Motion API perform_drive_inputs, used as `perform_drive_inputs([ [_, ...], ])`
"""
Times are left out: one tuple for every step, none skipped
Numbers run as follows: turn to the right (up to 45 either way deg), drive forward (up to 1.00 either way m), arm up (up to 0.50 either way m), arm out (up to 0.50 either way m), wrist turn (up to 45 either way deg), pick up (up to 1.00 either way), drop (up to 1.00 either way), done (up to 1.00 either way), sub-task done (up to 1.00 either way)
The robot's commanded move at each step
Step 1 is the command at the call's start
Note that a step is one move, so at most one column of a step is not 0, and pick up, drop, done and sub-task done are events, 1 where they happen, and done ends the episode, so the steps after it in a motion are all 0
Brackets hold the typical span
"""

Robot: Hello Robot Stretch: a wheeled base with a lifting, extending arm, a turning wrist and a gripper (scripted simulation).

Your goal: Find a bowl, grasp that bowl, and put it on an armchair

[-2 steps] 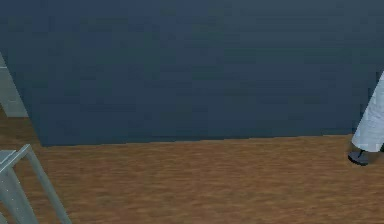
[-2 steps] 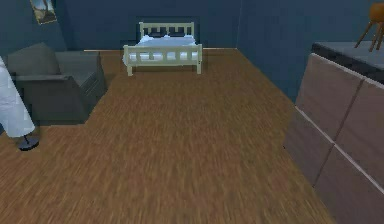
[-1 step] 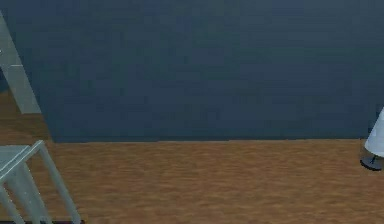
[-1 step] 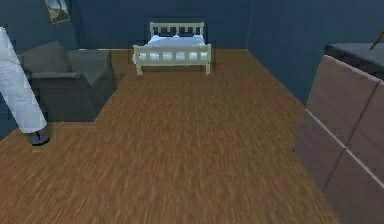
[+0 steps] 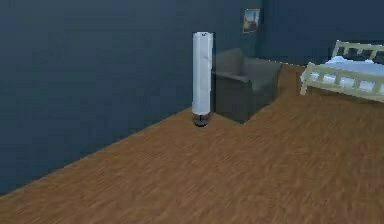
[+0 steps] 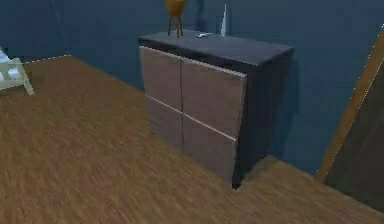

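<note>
I've got the armchair (image 5: 246,86) ahead by the wall, just beside a white floor lamp (image 5: 202,72), bed (image 5: 345,78) at the forward view's right. Can't tell the end effector's state

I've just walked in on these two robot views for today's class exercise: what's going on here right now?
The robot is in a blue-walled bedroom with a wooden floor. Ahead, a grey armchair stands near the wall beside a tall white floor lamp, with a bed further to the forward view's right. On the arm side stands a dark cabinet with small things on top, among them an orange-brown object. They are too small to call any of them a bowl.
</note>
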Motion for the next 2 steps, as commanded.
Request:
perform_drive_inputs([
  [45.0, 0.0, 0.0, 0.0, 0.0, 0.0, 0.0, 0.0, 0.0],
  [45.0, 0.0, 0.0, 0.0, 0.0, 0.0, 0.0, 0.0, 0.0],
])
